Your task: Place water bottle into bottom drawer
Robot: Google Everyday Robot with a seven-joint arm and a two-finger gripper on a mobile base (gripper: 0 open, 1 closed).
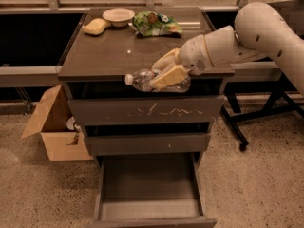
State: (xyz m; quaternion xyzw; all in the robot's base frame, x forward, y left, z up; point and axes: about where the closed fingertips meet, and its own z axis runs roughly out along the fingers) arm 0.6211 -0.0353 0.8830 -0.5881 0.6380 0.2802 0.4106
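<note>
The water bottle (145,80) is a clear crinkly plastic bottle with a white cap pointing left. It lies on its side in my gripper (165,71), whose cream fingers (169,76) are shut on it. I hold it over the front edge of the cabinet top (109,56), above the scratched top drawer front. The bottom drawer (151,207) is pulled out wide below, with a bare grey floor.
On the back of the cabinet top lie a yellow fruit (95,26), a white bowl (118,16) and a green chip bag (155,23). An open cardboard box (58,125) stands on the floor at the left. A black stand leg (237,127) is at the right.
</note>
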